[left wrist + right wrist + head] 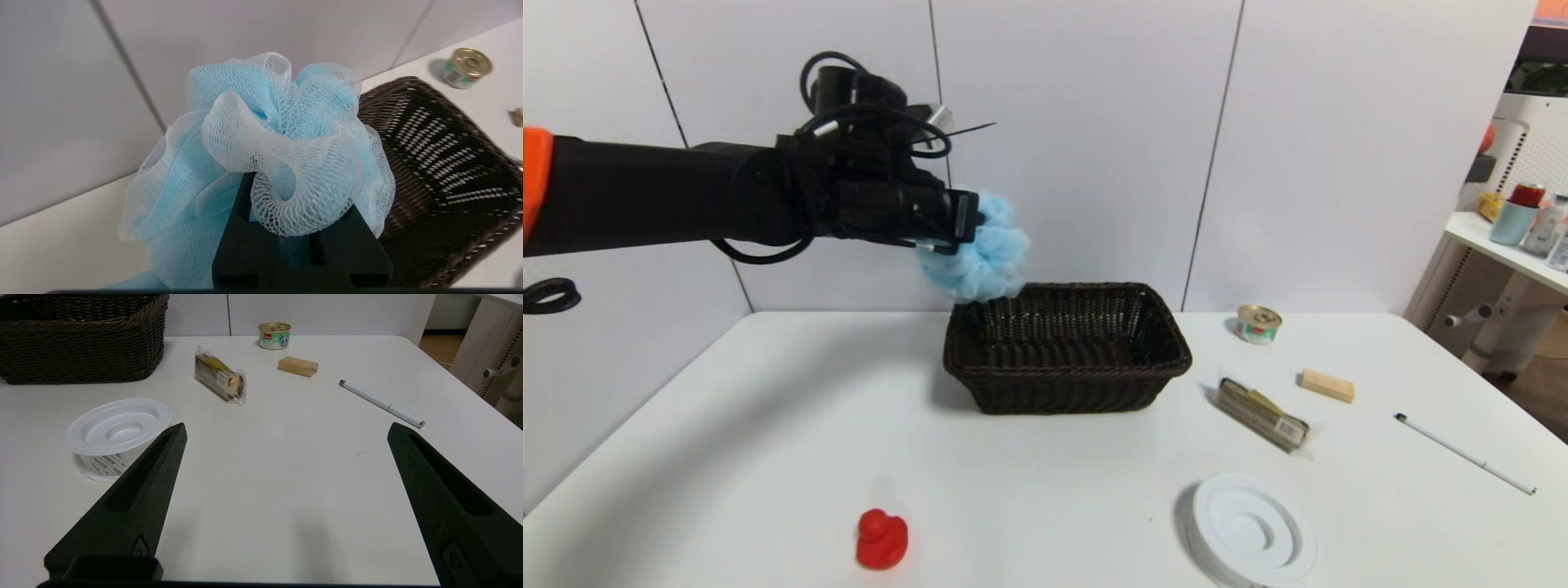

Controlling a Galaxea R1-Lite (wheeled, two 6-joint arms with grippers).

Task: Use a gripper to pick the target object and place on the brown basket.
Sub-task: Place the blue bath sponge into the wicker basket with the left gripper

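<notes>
My left gripper (968, 224) is shut on the light blue mesh bath puff (980, 257) and holds it in the air, just above the back left corner of the brown basket (1066, 392). In the left wrist view the puff (261, 139) bulges over the black fingers (245, 245), hiding their tips, and the empty basket (445, 171) lies below and beside it. My right gripper (286, 430) is open and empty, low over the table near its front right; it is out of the head view.
On the white table: a red rubber duck (880, 539) at front left, a round white disc-shaped tub (1252, 531), a snack packet (1262, 414), a wooden block (1327, 385), a small tin (1258, 323) and a white pen (1462, 453) to the right.
</notes>
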